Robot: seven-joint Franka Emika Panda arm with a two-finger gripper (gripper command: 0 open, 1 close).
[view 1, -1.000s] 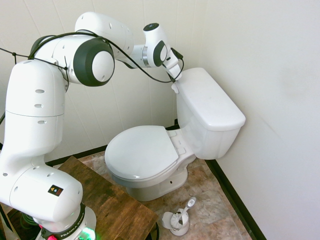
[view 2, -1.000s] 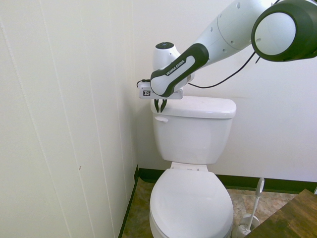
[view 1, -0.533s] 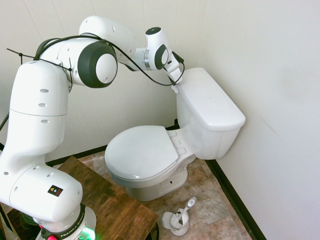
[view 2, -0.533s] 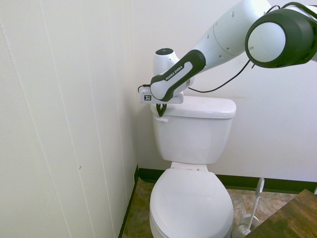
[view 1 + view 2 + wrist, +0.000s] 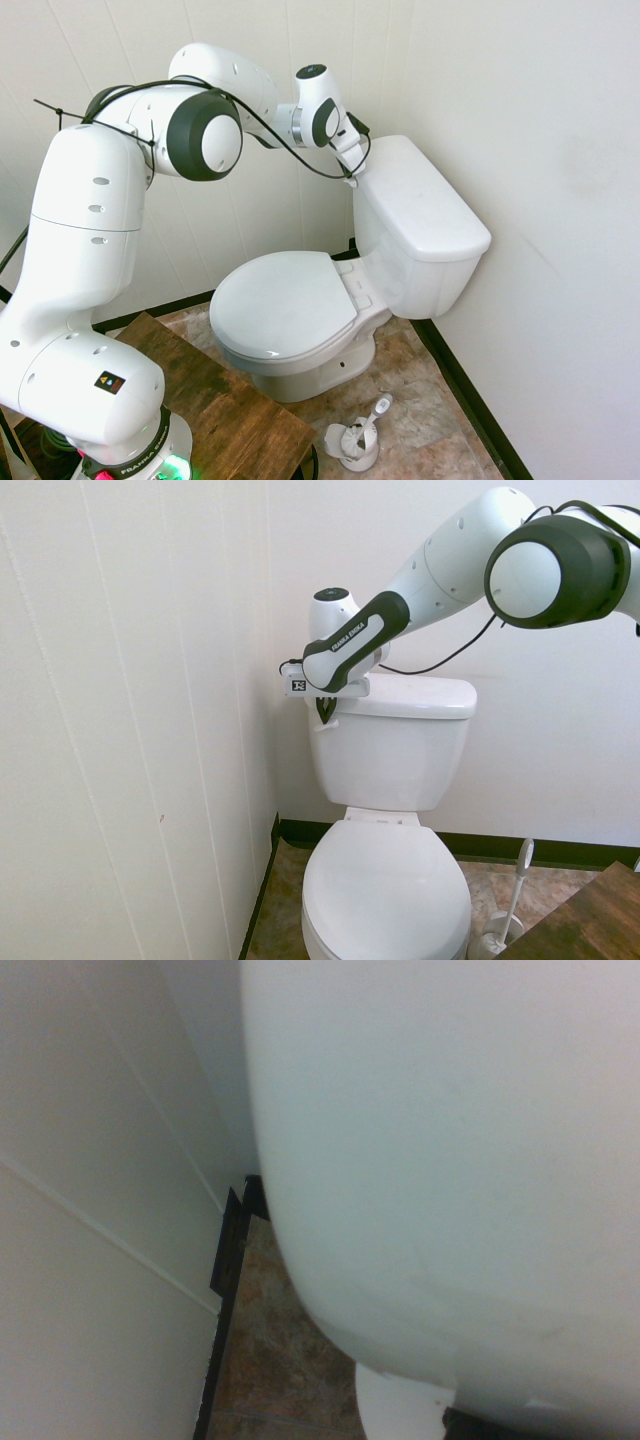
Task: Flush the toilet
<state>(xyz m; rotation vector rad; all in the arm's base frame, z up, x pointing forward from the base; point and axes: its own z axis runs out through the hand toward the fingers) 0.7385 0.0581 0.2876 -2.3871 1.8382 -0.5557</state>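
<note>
The white toilet (image 5: 420, 215) stands in the corner, its oval seat lid (image 5: 280, 300) down and its boxy tank (image 5: 395, 750) against the back wall. My gripper (image 5: 322, 714) points down at the tank's front upper corner on the panelled-wall side. Its dark fingers (image 5: 321, 708) are drawn together into one wedge, right against the tank face. The flush lever is partly hidden behind them. In the first exterior view the gripper (image 5: 351, 179) touches that same corner. The wrist view is filled by the tank's curved white wall (image 5: 450, 1160).
A toilet-brush holder (image 5: 355, 440) sits on the tiled floor beside the bowl. A dark wooden board (image 5: 220, 400) lies in front of the toilet. The panelled wall (image 5: 130, 730) runs close along the tank's lever side, leaving a narrow gap.
My gripper has come down from just above the lever onto the tank's corner. The lever, visible below the fingers before, is now partly covered by them.
</note>
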